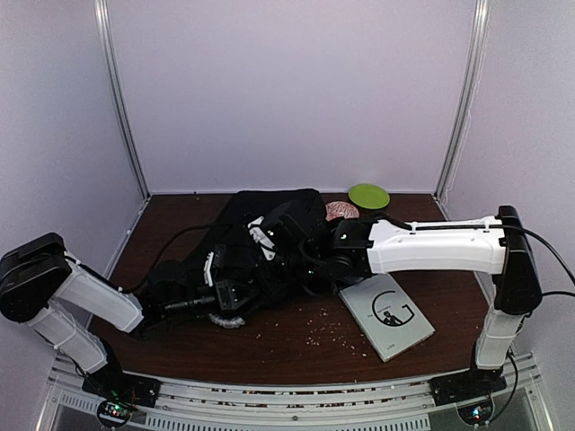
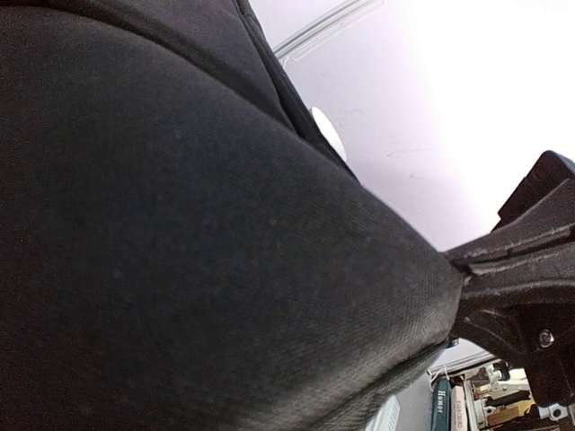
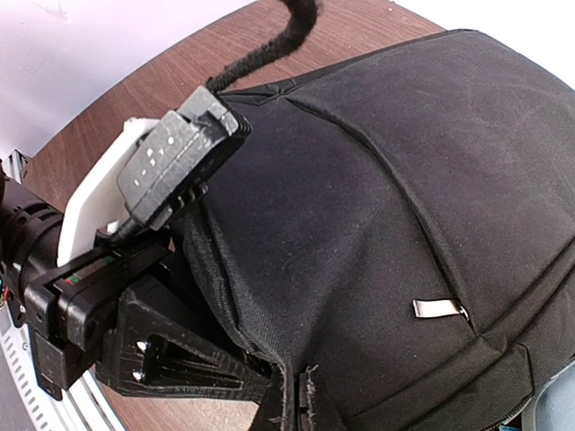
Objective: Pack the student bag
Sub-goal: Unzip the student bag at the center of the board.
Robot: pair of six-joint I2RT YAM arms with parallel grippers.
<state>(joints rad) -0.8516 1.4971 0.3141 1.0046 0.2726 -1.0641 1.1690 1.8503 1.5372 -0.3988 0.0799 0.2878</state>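
Observation:
The student bag (image 1: 269, 215) is a large black fabric backpack lying in the middle of the table. Its cloth fills the left wrist view (image 2: 180, 224) and most of the right wrist view (image 3: 377, 206). My right gripper (image 3: 310, 400) is shut, pinching a raised edge of the bag's fabric. My left gripper (image 3: 193, 364) is right beside it, its fingers tucked into the same fold and shut on the cloth. Seen from above, the left gripper (image 1: 238, 289) and right gripper (image 1: 260, 260) meet at the bag's near side. The left gripper's own fingertips are hidden by cloth in its wrist view.
A grey book (image 1: 386, 314) lies on the brown table (image 1: 449, 296) under the right arm, with several crumbs (image 1: 328, 332) scattered beside it. A green plate (image 1: 368, 195) and a pinkish round thing (image 1: 341, 211) sit at the back, to the right of the bag.

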